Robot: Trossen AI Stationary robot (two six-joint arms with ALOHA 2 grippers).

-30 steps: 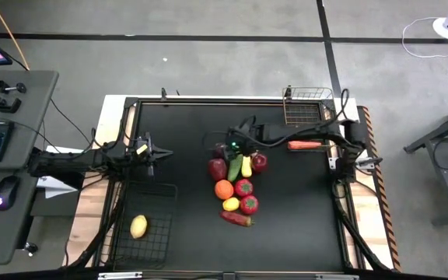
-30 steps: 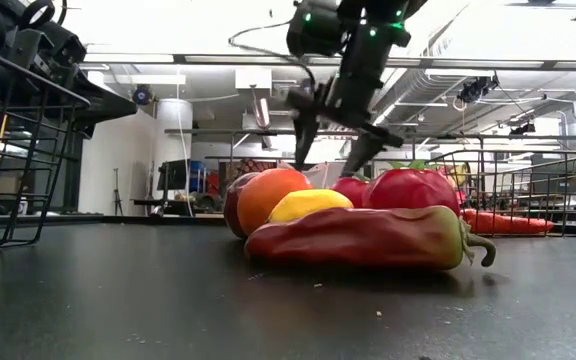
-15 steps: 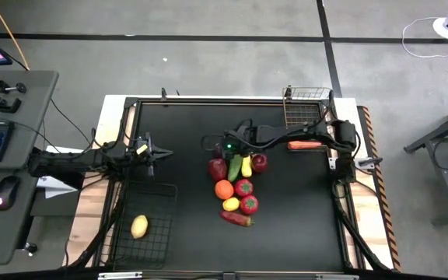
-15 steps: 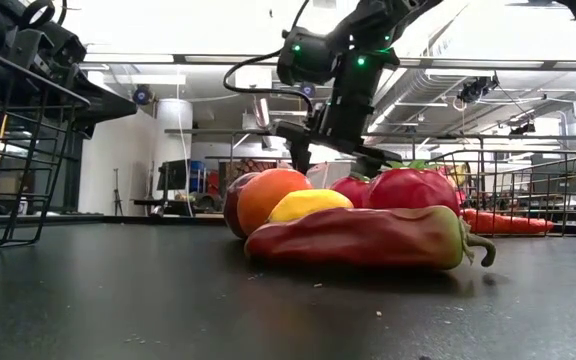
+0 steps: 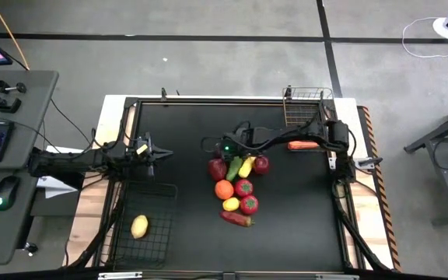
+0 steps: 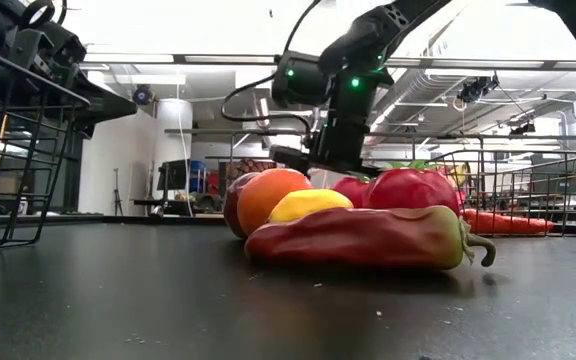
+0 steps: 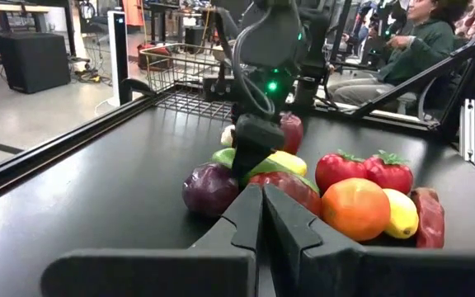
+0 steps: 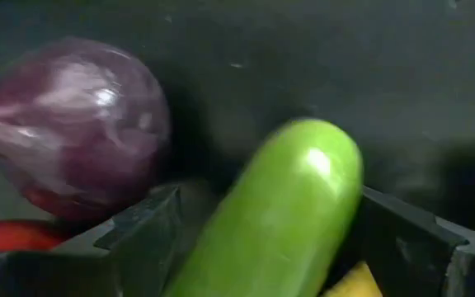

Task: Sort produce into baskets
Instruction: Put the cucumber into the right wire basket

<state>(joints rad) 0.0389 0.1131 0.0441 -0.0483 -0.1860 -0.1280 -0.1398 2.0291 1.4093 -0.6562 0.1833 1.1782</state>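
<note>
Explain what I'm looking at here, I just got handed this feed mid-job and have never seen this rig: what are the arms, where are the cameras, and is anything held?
Two dark robot arms work at a black table. One camera looks straight down, one sits at table height, and one rides on each wrist. A pile of toy produce lies mid-table. The right gripper is down over the pile, its open fingers either side of the green cucumber, not yet closed on it; a purple onion lies beside it. The left gripper waits at the left, shut and empty. The black basket holds one yellow piece; the metallic basket has a carrot beside it.
</note>
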